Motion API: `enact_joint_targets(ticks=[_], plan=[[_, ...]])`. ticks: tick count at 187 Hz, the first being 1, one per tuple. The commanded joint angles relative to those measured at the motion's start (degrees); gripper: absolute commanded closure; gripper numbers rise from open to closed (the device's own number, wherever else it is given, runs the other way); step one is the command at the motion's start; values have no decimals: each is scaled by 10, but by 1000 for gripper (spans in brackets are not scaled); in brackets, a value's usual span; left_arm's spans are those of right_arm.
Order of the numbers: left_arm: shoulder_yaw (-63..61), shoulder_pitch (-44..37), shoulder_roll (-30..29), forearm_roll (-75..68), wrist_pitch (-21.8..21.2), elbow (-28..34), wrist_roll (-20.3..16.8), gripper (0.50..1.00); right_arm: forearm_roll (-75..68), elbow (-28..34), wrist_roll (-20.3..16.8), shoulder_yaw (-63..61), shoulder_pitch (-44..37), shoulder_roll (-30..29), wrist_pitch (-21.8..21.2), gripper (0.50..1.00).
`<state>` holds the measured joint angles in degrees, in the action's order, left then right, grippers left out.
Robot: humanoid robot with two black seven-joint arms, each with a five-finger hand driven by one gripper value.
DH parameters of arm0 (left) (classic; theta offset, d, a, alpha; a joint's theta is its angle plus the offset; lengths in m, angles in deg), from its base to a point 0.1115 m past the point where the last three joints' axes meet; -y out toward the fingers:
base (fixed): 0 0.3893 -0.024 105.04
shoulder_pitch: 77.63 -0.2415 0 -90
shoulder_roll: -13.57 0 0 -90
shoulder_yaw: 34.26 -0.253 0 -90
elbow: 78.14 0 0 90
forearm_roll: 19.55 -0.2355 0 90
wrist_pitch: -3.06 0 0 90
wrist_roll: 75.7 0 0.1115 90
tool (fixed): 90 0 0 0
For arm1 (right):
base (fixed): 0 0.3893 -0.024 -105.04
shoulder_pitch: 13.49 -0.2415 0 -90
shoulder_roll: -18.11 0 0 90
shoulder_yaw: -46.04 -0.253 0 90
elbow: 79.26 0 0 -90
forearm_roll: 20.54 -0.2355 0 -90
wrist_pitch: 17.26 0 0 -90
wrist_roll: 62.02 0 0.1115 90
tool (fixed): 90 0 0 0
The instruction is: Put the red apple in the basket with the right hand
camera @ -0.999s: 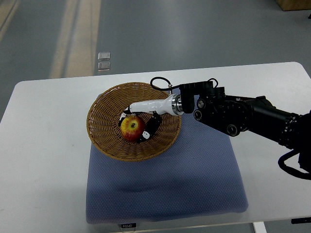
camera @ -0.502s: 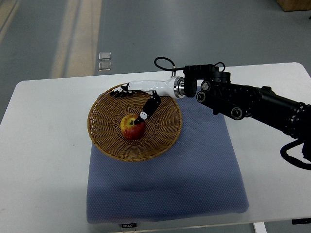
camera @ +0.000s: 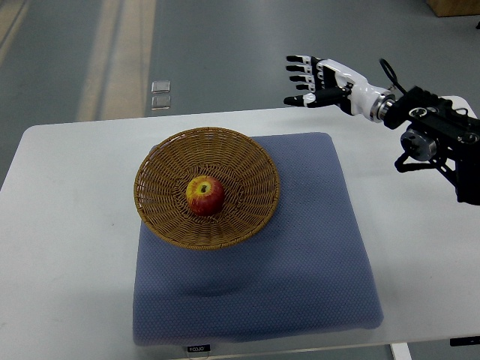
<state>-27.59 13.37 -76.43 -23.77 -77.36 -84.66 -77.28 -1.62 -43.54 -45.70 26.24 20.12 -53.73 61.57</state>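
From the top view, the red apple [camera: 205,196] sits in the middle of the wicker basket [camera: 157,196], which rests on the blue mat [camera: 300,255] on the white table [camera: 67,247]. The right hand [camera: 319,81] hangs above the table's far edge, well apart from the basket, fingers [camera: 298,67] spread wide and holding nothing.

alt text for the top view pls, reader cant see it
A red apple sits in the middle of a wicker basket on a blue mat on a white table. The robot's right hand, fingers open and empty, hovers beyond the table's far edge.
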Motion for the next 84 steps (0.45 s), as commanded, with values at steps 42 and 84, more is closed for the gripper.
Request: enact_joint_targets(ticks=[42, 84], plan=[[-2, 2, 0, 0, 0, -1, 0, 500, -203, -24, 0, -9, 74, -4, 68, 587], [-2, 3, 0, 0, 0, 0, 0, 500, -219, -24, 6, -39, 97, -12, 64, 574]])
